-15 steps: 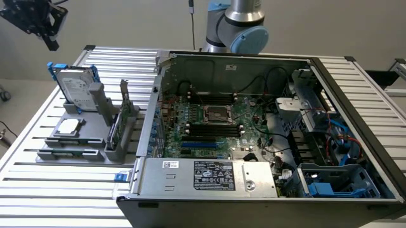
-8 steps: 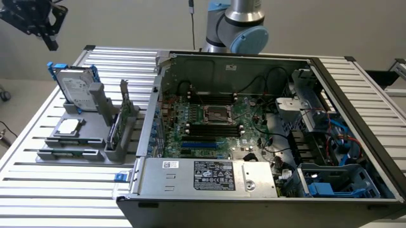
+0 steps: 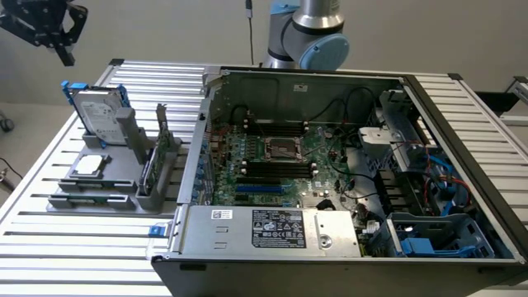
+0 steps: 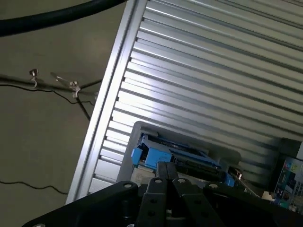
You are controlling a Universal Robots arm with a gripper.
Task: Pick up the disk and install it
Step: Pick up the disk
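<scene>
Disk (image 3: 97,116): I see a flat rectangular silver-grey hard drive with a white printed label, framed in a blue plastic carrier. It stands on edge at the far end of a matte grey plastic holder (image 3: 123,185), at the exterior view's left. In my wrist view the disk (image 4: 173,156) shows its blue frame and metal edge just beyond the jaws. The jaws, black and angular, are pressed together with nothing between them. They hang in the air above the disk, clear of it, at the upper left corner of the exterior view.

The holder also carries a small square silver processor chip (image 3: 89,164) lying flat in a recess. A thin green-edged circuit card (image 3: 157,162) stands upright in a narrow slot just beside the disk. Everything rests on a surface (image 3: 58,247) of bright, grooved aluminium slats.

To the exterior view's right, a dark metal computer case (image 3: 330,275) lies open on its side. Inside I make out:
- a green motherboard (image 3: 276,179) with a square metal socket (image 3: 283,148)
- black cables
- a boxy silver power supply (image 3: 272,229) with a printed label
- a blue plastic bay (image 3: 417,246) in the near right corner

The grey-and-blue robot arm (image 3: 313,25) rises behind the case.
</scene>
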